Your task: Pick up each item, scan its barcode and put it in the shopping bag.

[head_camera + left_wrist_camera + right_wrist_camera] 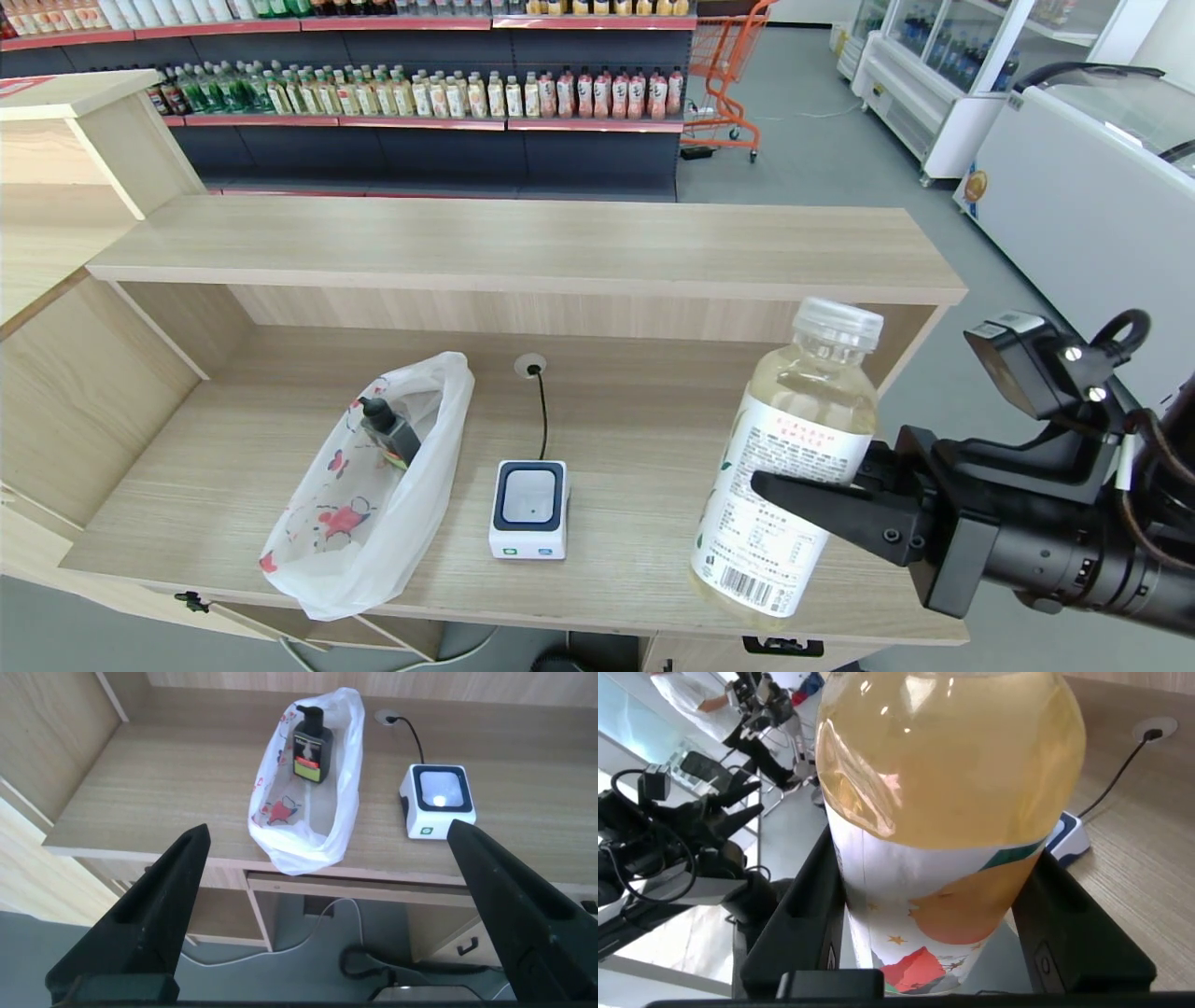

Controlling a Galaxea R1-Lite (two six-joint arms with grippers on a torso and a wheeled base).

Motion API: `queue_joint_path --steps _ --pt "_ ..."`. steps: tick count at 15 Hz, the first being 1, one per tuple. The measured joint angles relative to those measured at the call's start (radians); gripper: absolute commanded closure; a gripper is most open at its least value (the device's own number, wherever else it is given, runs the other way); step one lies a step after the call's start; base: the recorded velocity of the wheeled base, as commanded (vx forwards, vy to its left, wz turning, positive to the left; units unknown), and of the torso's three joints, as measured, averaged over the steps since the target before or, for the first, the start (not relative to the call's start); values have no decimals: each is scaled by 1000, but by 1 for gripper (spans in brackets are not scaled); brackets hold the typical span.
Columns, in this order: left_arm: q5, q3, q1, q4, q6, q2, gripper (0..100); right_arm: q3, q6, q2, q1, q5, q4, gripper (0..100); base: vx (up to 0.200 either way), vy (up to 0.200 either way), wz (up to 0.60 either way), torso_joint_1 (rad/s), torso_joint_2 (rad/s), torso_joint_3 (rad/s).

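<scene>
Bare counter (644, 439) right of scanner (529, 509) — shopping bag (429, 467) stands at its left.

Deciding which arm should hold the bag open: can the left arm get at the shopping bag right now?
Probably yes. The left gripper is open and empty. It faces the shopping bag, which lies at the counter's near edge, and nothing stands between them.

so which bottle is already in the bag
The small dark pump-top bottle lies inside the white floral plastic bag; the clear bottle of pale yellow drink is clamped in the right gripper.
</scene>
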Motion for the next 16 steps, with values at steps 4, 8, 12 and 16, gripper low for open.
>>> queue_joint_path --steps 4,8,12,16 --pt "0 0 0 0 0 0 0 -8 -208 -2 -82 1 -1 100 0 0 0 0 0 0" --pt "0 0 0 0 0 0 0 5 -603 57 -287 -1 -2 100 0 0 0 0 0 0" --pt "0 0 0 0 0 0 0 0 -713 208 -372 35 -187 100 0 0 0 0 0 0" --pt "0 0 0 0 0 0 0 -17 -772 336 -379 330 -372 100 0 0 0 0 0 0"
